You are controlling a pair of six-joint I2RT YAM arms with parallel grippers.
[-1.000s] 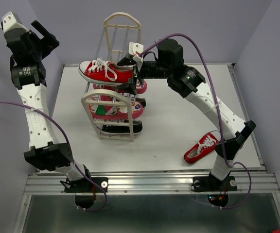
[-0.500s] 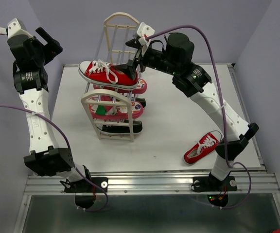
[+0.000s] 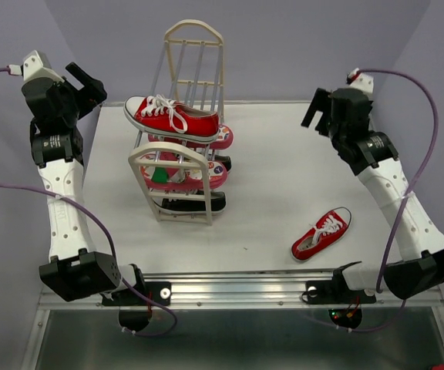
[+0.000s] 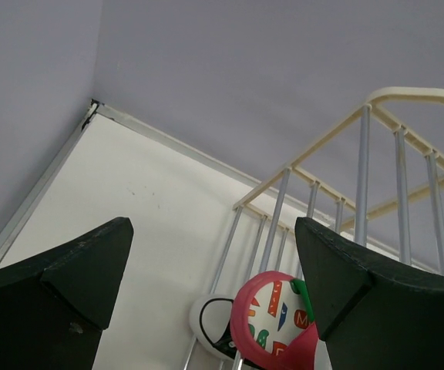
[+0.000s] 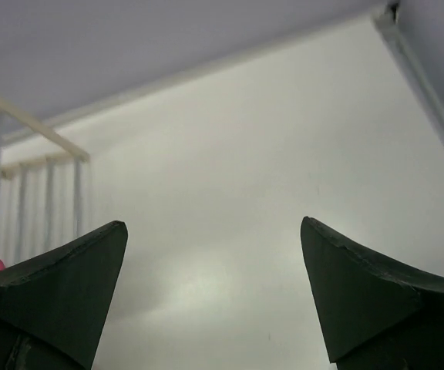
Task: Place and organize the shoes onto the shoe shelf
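The cream shoe shelf [image 3: 195, 46] stands left of the table's centre. A red sneaker [image 3: 172, 116] lies on its upper tier, pink flip-flops [image 3: 206, 176] on the tiers below, and a black sneaker [image 3: 195, 204] at the bottom. A second red sneaker [image 3: 320, 233] lies on the table at the front right. My left gripper [image 3: 89, 81] is open and empty, raised left of the shelf; its wrist view shows a flip-flop [image 4: 272, 320], a black sneaker toe [image 4: 214, 327] and shelf rods [image 4: 361, 177]. My right gripper [image 3: 314, 112] is open and empty, raised right of the shelf [image 5: 29, 166].
The white table [image 3: 284, 185] has raised metal edges and lilac walls on three sides. A metal rail [image 3: 237, 289] runs along the front by the arm bases.
My right gripper has let go of the red sneaker on the shelf's upper tier and swung away to the right. The left arm shifted slightly.
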